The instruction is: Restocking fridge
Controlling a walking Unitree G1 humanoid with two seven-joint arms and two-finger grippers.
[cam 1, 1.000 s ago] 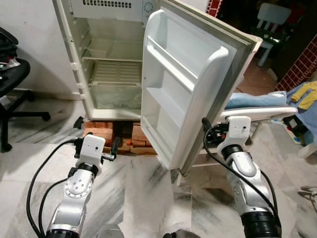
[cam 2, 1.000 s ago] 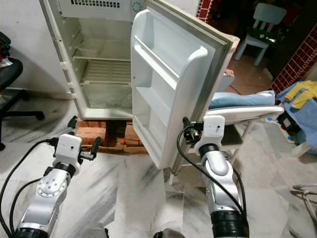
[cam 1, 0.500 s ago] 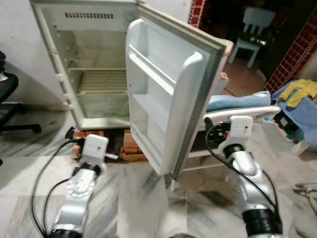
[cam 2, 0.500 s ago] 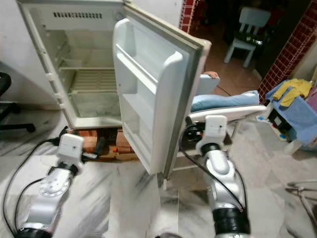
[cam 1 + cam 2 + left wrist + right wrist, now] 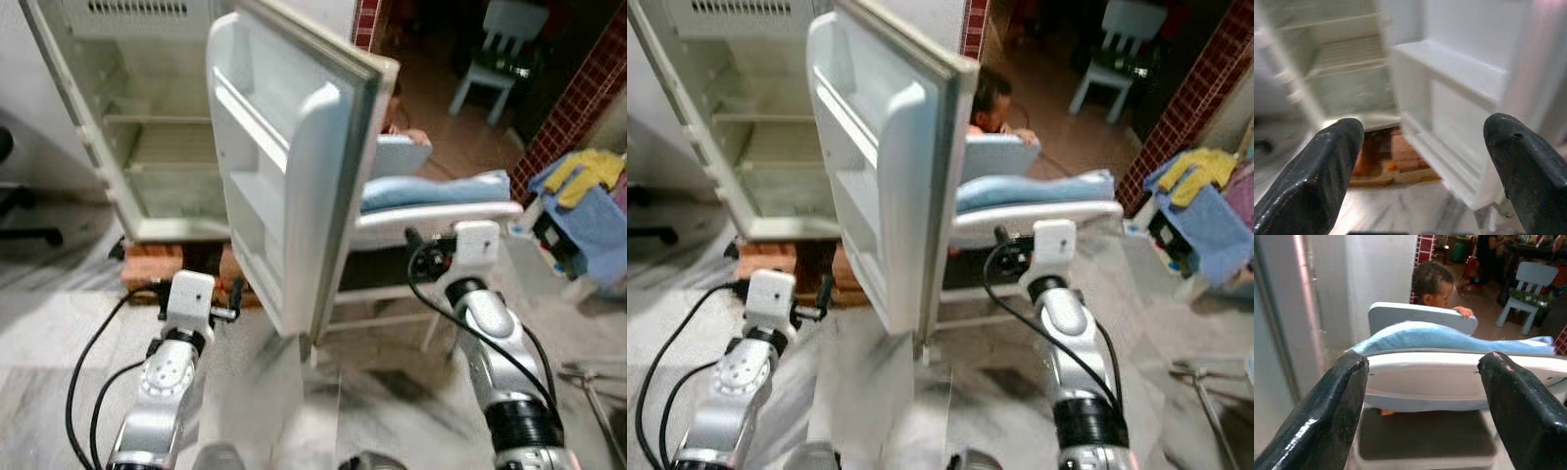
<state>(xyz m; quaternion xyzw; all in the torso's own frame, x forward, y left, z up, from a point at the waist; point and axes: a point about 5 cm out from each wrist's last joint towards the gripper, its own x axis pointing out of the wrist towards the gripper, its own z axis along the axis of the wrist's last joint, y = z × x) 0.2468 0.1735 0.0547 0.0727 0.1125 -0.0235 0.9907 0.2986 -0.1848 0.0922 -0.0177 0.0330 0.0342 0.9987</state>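
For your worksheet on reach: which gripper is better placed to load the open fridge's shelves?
Probably the left gripper: open, empty, facing the white fridge's bare shelves. The right gripper faces a white chair behind the door.

Fridge door [image 5: 269, 166] liner: smooth glossy white plastic. Floor [image 5: 59, 343]: polished veined marble. Bricks [image 5: 152, 264] under fridge: rough, matt.

Marble floor [image 5: 59, 333], grey-veined. Standing on it: row of red bricks [image 5: 162, 262] under the open fridge [image 5: 147, 127]; white chair [image 5: 431, 220] just right of the fridge door [image 5: 284, 166], blue cushion [image 5: 431, 189] on its seat.
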